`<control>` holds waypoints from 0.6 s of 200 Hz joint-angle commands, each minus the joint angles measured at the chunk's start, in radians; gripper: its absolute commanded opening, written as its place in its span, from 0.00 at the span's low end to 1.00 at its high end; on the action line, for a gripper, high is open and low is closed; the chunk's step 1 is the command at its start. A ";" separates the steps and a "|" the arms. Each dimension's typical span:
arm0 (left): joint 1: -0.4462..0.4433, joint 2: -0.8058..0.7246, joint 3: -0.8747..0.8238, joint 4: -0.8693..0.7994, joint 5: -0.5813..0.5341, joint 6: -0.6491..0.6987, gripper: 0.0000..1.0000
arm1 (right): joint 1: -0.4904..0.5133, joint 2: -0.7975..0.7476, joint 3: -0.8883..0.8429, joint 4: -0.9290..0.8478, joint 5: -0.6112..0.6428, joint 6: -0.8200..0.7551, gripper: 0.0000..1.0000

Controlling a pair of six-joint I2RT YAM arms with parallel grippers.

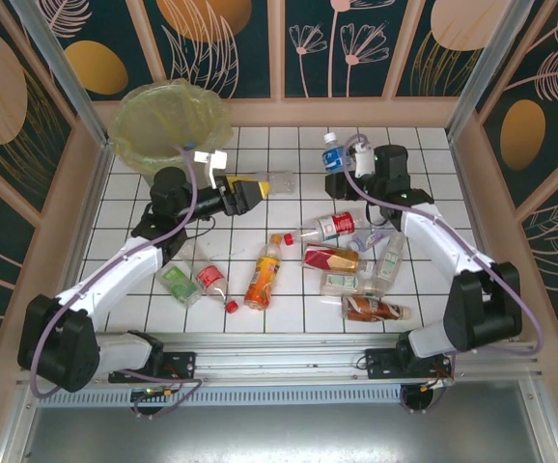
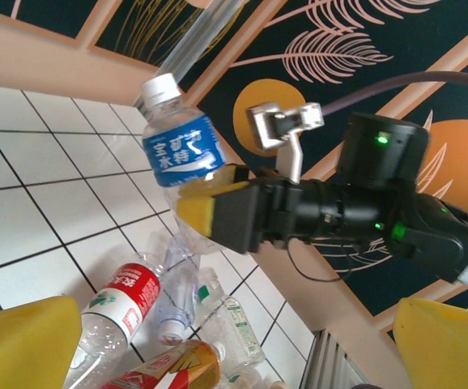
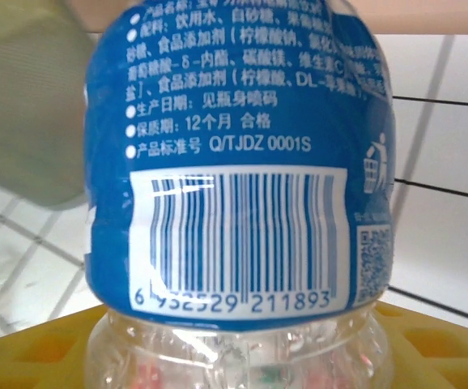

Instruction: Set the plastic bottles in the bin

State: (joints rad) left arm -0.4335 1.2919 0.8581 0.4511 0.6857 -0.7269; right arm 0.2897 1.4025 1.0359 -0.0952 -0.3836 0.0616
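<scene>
Gripping a blue-labelled bottle (image 1: 332, 152) well right of the bin (image 1: 129, 145), the right gripper (image 1: 340, 181) could drop it short if the plastic slips; the left gripper (image 1: 250, 193), nearer the bin, gapes empty.

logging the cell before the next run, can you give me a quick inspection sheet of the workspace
surface: white tiled table, dark grid lines, no spill seen
job's things: bin at far left corner, bag-lined; blue-label bottle held cap-up; other bottles lying scattered mid-table
clutter: nothing seen
grippers: left gripper open, empty, beside a clear bottle; right gripper shut on blue-label bottle
cables: purple cable running along each arm
surroundings: dark leaf-patterned walls, wooden frame
</scene>
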 commanded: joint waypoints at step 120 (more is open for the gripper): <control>-0.109 0.176 0.058 0.333 0.044 -0.149 0.99 | 0.145 -0.178 -0.206 0.389 -0.562 0.286 0.65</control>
State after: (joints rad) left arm -0.5312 1.4544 0.8860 0.7040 0.6983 -0.8509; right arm 0.4210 1.2427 0.8471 0.1867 -0.8547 0.3065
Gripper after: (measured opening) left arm 0.985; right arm 0.651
